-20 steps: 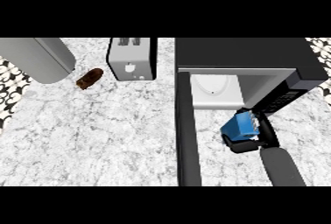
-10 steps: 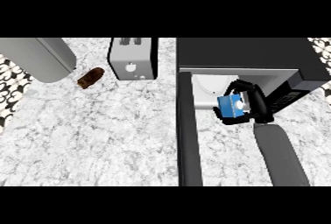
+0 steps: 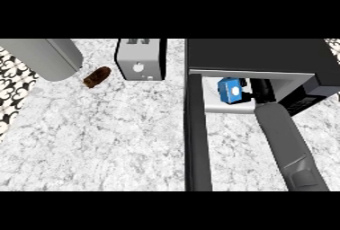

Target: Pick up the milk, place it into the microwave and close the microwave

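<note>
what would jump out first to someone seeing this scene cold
The small blue milk carton, held by the black right hand at the mouth of the black microwave, whose door hangs open. Farther left stand a silver toaster and a brown oblong pastry on the marble counter.

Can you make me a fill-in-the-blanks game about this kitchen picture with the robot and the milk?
1. The blue milk carton is held by the robot's ____ robot hand.
2. The milk is at the mouth of the black ____.
3. The microwave door is ____.
4. The brown thing lies to the ____ of the toaster in the view.

Missing words: right; microwave; open; left
</note>
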